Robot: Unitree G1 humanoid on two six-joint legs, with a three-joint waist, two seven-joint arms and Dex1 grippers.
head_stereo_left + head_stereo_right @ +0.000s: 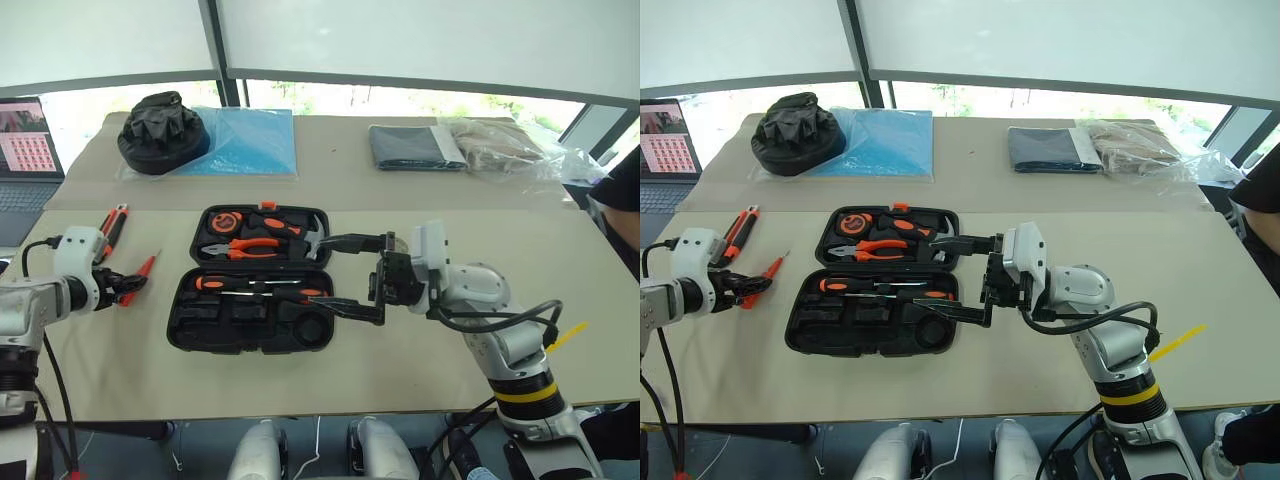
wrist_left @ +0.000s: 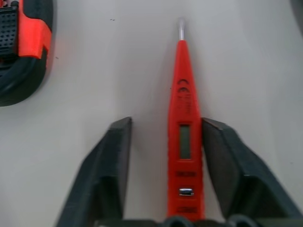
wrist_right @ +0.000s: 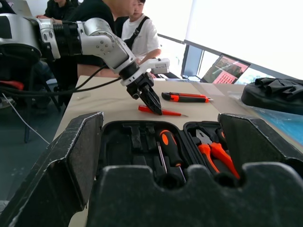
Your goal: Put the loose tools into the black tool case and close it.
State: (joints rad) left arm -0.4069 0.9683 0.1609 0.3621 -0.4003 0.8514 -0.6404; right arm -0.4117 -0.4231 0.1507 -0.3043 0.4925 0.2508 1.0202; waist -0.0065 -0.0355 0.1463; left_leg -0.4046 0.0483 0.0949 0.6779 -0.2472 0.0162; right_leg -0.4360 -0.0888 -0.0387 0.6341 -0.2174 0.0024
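We count one black tool case [image 1: 185,335], lying open in two halves. In its near half lie two long screwdrivers [image 1: 215,283] with orange-black handles. In its far half: one pair of pliers [image 1: 245,248], one hammer [image 1: 310,241], one tape measure [image 1: 220,221]. Loose on the table [image 1: 300,385]: one orange tester screwdriver [image 2: 184,142] and one utility knife [image 1: 112,227]. Further back: one black bag [image 1: 160,130], one blue sheet [image 1: 250,140], one folded grey cloth [image 1: 412,147], one laptop [image 1: 28,150]. Two grippers: left gripper [image 1: 128,285], right gripper [image 1: 340,275].
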